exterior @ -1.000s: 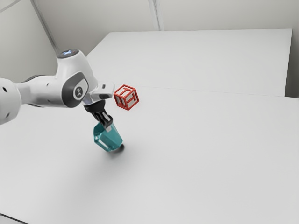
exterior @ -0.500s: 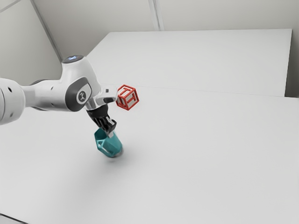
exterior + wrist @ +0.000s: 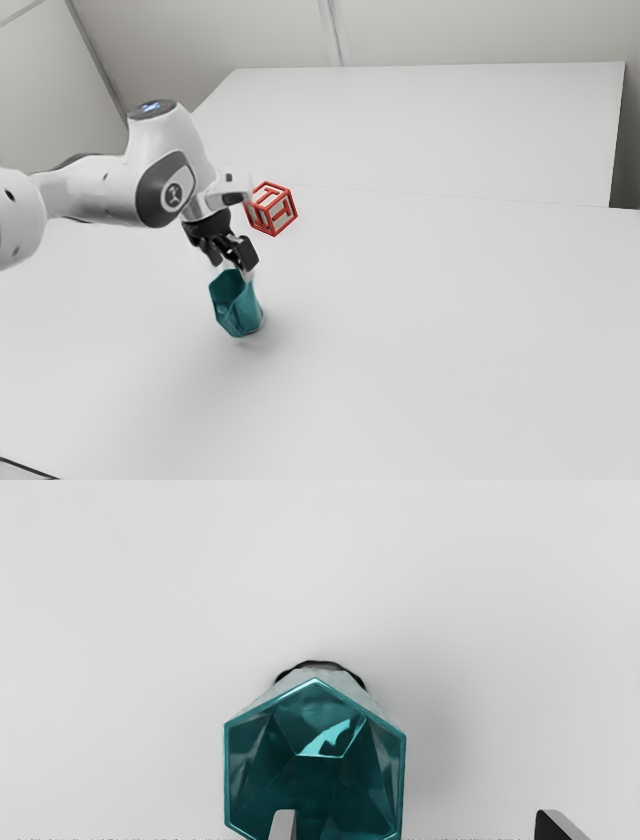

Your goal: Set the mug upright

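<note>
Nearby, a red-edged cube (image 3: 271, 210) sits apart from the mug (image 3: 239, 308); fingers (image 3: 245, 254) spread, one seemingly over the mug's mouth.

it looked like a robot lab: a white, jointed metal-and-plastic-looking arm (image 3: 150, 145) held the jaws above a flat white table (image 3: 450, 350), smooth grey walls (image 3: 470, 30) beyond them.

Mug (image 3: 240, 310) blocks way below hand (image 3: 233, 268); free room toward exterior view's right.

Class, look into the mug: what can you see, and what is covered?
Inside the mug are faceted teal walls and a floor with a bright glint. One finger hides part of a wall, so what lies behind it cannot be seen.
</note>
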Controlling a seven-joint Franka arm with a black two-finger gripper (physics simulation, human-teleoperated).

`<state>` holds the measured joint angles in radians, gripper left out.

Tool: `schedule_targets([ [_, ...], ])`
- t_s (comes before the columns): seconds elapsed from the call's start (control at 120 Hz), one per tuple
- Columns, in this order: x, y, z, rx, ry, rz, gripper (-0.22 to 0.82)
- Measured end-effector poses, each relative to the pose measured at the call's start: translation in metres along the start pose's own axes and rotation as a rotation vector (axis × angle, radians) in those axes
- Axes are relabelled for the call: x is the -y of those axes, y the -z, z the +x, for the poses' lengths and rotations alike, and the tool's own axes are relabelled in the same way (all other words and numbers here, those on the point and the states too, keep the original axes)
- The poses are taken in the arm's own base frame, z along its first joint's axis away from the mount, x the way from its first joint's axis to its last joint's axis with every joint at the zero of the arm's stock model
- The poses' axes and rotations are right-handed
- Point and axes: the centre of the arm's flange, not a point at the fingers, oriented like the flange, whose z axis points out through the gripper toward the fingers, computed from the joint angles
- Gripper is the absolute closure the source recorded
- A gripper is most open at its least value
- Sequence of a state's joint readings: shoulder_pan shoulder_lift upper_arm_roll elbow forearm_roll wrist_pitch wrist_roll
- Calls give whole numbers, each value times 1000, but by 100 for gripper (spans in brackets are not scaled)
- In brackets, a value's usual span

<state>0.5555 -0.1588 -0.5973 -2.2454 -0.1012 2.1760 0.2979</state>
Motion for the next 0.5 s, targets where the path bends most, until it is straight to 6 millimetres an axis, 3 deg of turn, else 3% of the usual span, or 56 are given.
schedule_targets([
  [0.142, 1, 75, 27, -55, 3, 10, 5],
  [0.317, 3, 152, 48, -81, 17, -15, 2],
  [0.408, 9, 180, 58, -70, 21, -28, 1],
  [0.5, 12, 194, 58, -43, 34, -34, 1],
])
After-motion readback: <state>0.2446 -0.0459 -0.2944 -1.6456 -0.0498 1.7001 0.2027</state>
